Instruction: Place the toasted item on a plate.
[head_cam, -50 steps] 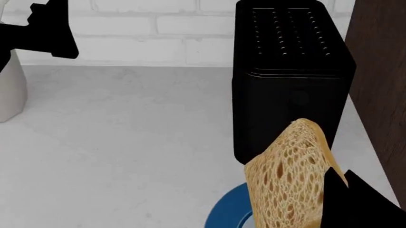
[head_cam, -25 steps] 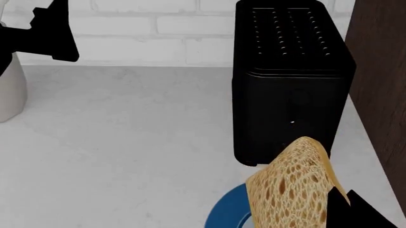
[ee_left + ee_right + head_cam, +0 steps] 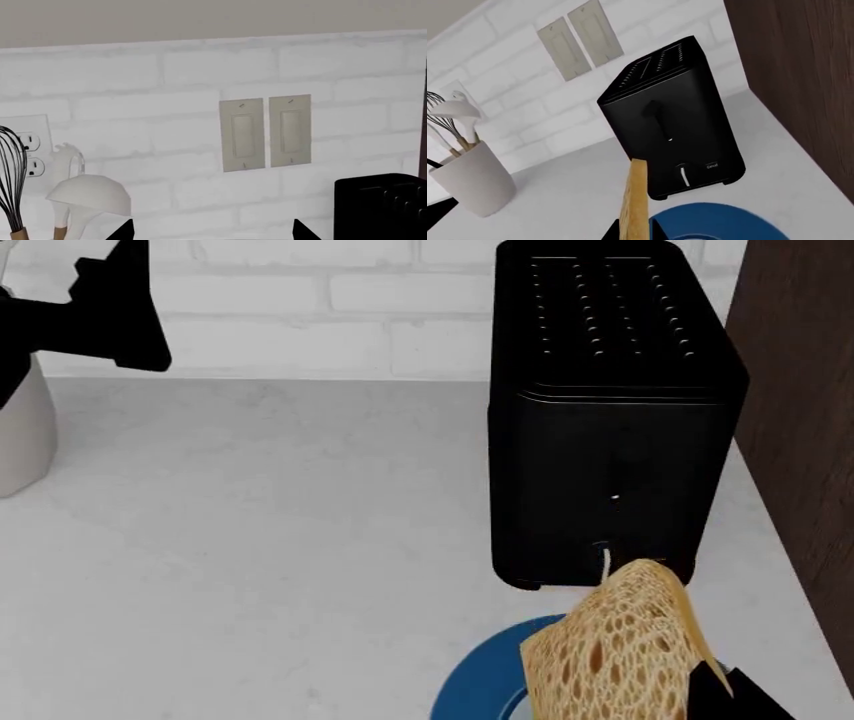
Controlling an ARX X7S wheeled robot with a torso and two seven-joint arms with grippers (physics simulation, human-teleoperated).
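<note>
Clamped on the golden-tan, porous slice of toasted bread (image 3: pixel 617 650), the right gripper (image 3: pixel 727 695) holds it upright over the blue-rimmed round plate (image 3: pixel 478 680) before the black toaster (image 3: pixel 607 410), lowering and release apparently next; left gripper's (image 3: pixel 212 231) tips stand apart.

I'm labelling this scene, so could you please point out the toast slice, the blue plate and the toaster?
toast slice (image 3: pixel 617 655), head view, middle of its porous face.
blue plate (image 3: pixel 720 222), right wrist view, bare blue surface.
toaster (image 3: pixel 607 410), head view, upper front wall.
</note>
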